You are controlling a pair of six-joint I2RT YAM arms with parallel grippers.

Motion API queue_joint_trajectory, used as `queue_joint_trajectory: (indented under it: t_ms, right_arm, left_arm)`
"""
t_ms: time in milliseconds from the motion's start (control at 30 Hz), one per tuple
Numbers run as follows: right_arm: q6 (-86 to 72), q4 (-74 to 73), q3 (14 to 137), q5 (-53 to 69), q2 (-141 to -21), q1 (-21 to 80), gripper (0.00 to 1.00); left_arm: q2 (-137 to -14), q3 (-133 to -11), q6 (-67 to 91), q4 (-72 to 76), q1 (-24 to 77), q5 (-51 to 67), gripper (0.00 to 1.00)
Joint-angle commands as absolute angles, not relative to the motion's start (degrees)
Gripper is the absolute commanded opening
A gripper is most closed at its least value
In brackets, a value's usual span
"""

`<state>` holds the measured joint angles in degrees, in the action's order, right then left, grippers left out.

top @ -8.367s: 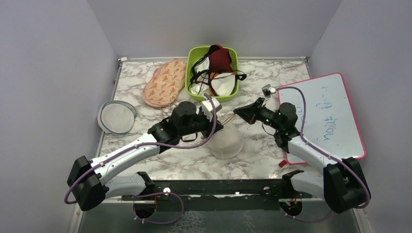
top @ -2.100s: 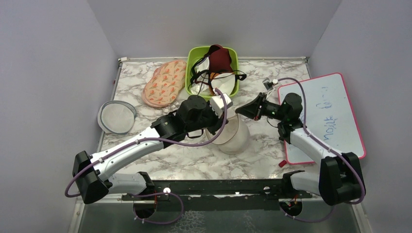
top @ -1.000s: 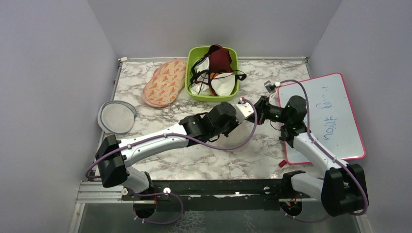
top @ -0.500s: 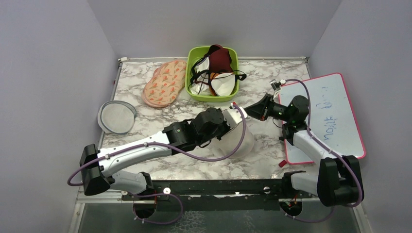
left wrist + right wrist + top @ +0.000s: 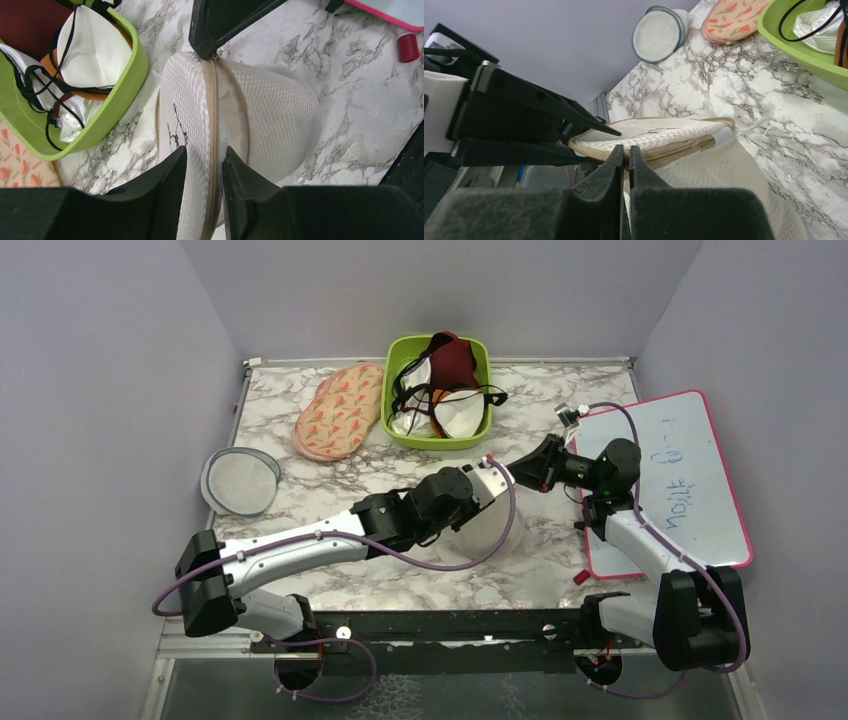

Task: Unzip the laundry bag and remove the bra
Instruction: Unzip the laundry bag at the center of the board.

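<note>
Unzipping step: the round cream-white mesh laundry bag (image 5: 270, 110) is held up above the marble tabletop (image 5: 330, 465), left gripper (image 5: 205, 165) partly open around its rim, right gripper (image 5: 625, 152) pinched shut on the zip. The bra isn't visible and is presumably inside. Next, the right should drag the zip round the rim while the left braces.

Place: a robot test cell in a lab is shown.
Enclosure: the table (image 5: 560, 400) is shut in on three sides by plain lilac panels (image 5: 110, 390).
Mounting: the left arm (image 5: 300, 545) and right arm (image 5: 650, 550) are bolted to a metal rail (image 5: 450, 625).
Wiring: purple cables (image 5: 470, 560) are run openly along both.
Props: a whiteboard (image 5: 680, 480) and a green tub (image 5: 478, 430) are set out on the marble-patterned top.
</note>
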<state>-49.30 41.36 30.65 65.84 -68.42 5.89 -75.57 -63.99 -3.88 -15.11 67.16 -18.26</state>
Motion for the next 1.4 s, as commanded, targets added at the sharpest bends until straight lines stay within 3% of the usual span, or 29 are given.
queue_joint_trajectory:
  t_ms: [0, 100, 233, 433, 933, 1367]
  right_arm:
    - [-50.0, 42.2, 29.8, 68.3, -65.7, 6.0, 0.01]
    - [-50.1, 41.9, 29.6, 68.7, -65.2, 6.2, 0.01]
    - [-50.0, 41.5, 29.4, 69.2, -64.7, 6.3, 0.01]
    - [-49.2, 40.3, 29.0, 69.2, -64.3, 6.3, 0.01]
    - [-48.6, 41.0, 31.9, 66.9, -70.1, 6.2, 0.01]
    - [-46.8, 40.7, 33.6, 68.7, -76.6, 7.5, 0.01]
  left_arm:
    - [-79.4, -68.0, -3.3, -14.6, 67.4, -20.3, 0.25]
    - [-81.1, -69.9, -3.7, -14.6, 67.4, -21.6, 0.30]
    - [-82.0, -71.7, -4.6, -14.6, 67.4, -22.5, 0.29]
    - [-81.2, -71.5, -5.0, -14.7, 67.4, -22.2, 0.00]
    - [-68.3, -64.0, -10.5, -16.4, 68.6, -16.7, 0.00]
    - [-64.8, -65.6, -12.9, -17.2, 69.8, -15.6, 0.00]
